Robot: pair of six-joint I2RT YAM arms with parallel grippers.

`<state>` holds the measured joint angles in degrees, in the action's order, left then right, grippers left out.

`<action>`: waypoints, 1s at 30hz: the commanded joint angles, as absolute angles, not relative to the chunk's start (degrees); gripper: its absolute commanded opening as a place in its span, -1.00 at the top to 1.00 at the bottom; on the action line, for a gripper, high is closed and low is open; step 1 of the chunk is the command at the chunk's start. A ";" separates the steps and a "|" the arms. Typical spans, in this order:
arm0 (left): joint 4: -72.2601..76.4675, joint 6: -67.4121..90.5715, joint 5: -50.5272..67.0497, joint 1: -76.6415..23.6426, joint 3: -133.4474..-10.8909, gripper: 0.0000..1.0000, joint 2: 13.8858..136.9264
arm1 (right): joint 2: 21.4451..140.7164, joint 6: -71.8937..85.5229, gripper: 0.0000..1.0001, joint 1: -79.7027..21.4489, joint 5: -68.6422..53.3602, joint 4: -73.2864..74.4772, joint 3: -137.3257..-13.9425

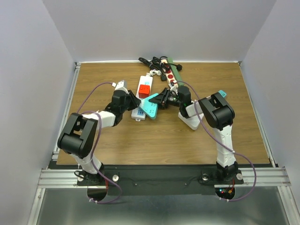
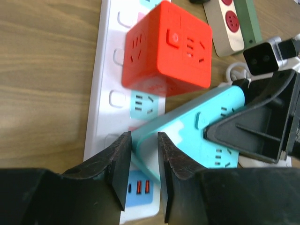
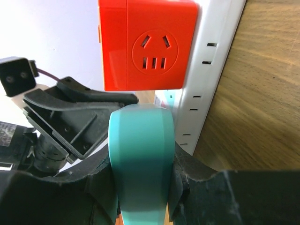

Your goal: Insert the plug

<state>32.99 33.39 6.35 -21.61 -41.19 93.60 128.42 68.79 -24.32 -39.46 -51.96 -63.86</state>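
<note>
A flat teal socket adapter [image 1: 151, 107] is held tilted above the lower end of a white power strip [image 1: 146, 78], just below a red cube adapter [image 1: 145, 87] plugged into that strip. My left gripper [image 1: 136, 102] is closing on the teal adapter's left end; the left wrist view shows its parted jaws [image 2: 143, 150] around the teal edge [image 2: 187, 126] over the strip's USB ports. My right gripper [image 1: 161, 99] is shut on the other end, the teal body [image 3: 140, 154] filling its jaws [image 3: 142, 164]. The teal adapter's prongs are hidden.
A beige and green power strip [image 1: 169, 70] with red sockets lies at the back, with black cables [image 1: 150, 61] beside it. A white block [image 1: 190, 119] lies under my right arm. The red cube [image 2: 166, 47] stands close above the teal adapter.
</note>
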 commanded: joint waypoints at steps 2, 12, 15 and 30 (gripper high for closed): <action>18.72 28.92 1.58 -24.78 -41.22 0.44 99.75 | 133.50 58.80 0.99 -23.73 -30.67 -33.49 -61.53; 15.56 29.27 -3.86 -30.58 -42.28 0.45 100.55 | 133.25 56.78 0.99 -23.38 -28.57 -31.29 -58.63; 14.60 29.18 -5.18 -31.81 -42.71 0.45 98.96 | 131.31 54.15 0.99 -23.38 -25.76 -27.96 -58.45; 15.20 30.85 -10.63 -35.24 -40.08 0.42 92.12 | 129.20 48.69 0.99 -23.38 -20.74 -18.46 -62.84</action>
<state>29.47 31.29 -14.55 -31.66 -43.94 93.06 123.33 60.34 -24.34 -37.50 -37.89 -64.93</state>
